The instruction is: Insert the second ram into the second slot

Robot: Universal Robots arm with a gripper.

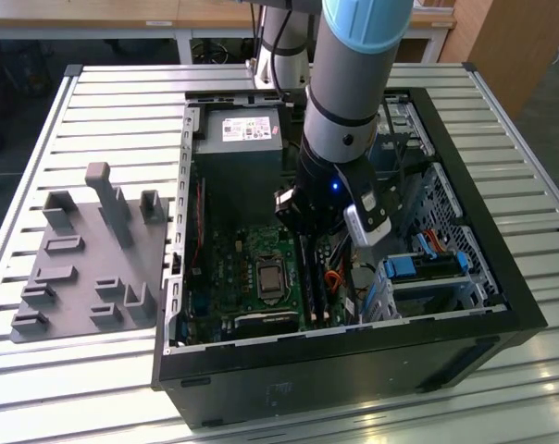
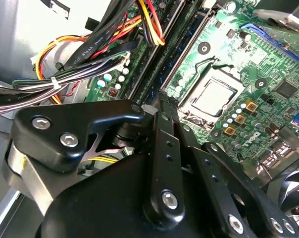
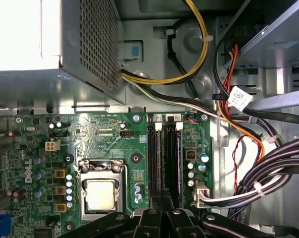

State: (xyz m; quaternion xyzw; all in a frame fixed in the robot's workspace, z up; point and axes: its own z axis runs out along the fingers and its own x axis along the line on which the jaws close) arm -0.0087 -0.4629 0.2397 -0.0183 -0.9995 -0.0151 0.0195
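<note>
In the exterior view my gripper reaches down into the open computer case, right over the memory slots beside the processor socket. Two long dark strips run side by side there, out from under the fingertips. Both wrist views show the same pair of slots, and the black fingers are pressed together with their tips at one end of the slots. A thin dark stick, which I take for the second ram, stands in the slot nearer the cables. Whether the fingertips pinch it is hidden.
Cable bundles run close beside the slots. The power supply box fills the case's back left corner, and blue drive-bay clips sit at the exterior view's right. A grey fixture plate with upright posts lies on the slatted table at the exterior view's left.
</note>
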